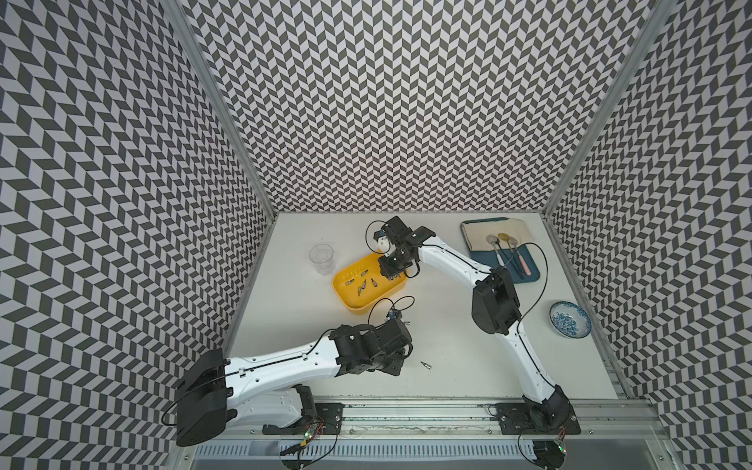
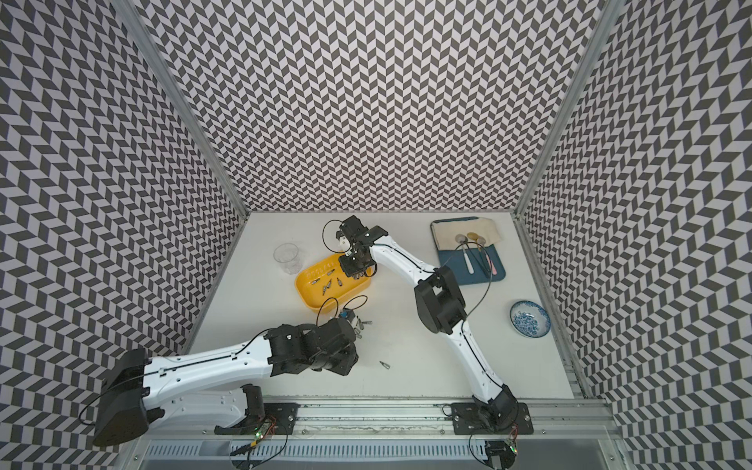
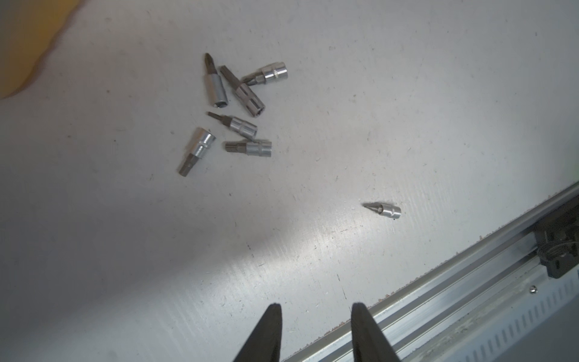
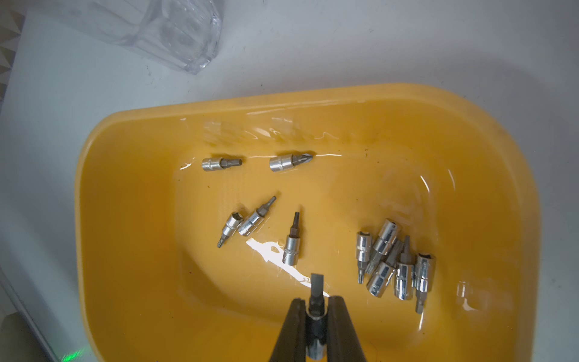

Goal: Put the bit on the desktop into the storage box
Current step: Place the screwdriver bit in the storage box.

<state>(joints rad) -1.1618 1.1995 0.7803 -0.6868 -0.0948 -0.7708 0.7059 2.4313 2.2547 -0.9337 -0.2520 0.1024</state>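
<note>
The yellow storage box point(image 1: 358, 307) point(image 4: 313, 97) sits mid-desktop with several silver bits lying in it. Over its inside hangs my right gripper point(image 4: 316, 301) point(image 1: 392, 276), shut on a flat-tipped bit point(image 4: 315, 286) that points down. On the white desktop point(image 1: 447, 346) a cluster of several bits point(image 3: 233, 109) point(image 2: 360, 327) lies in front of the box. A lone bit point(image 3: 383, 210) point(image 1: 426, 365) lies nearer the front rail. My left gripper point(image 3: 316, 308) hovers above the desktop short of both, open with nothing between its fingers.
A clear glass cup point(image 1: 321, 258) stands left of the box. At the back right a blue tray point(image 1: 533, 264) holds a cloth and spoons. A blue-patterned bowl point(image 1: 569, 319) sits at the right. The aluminium rail point(image 1: 407, 411) runs along the front edge.
</note>
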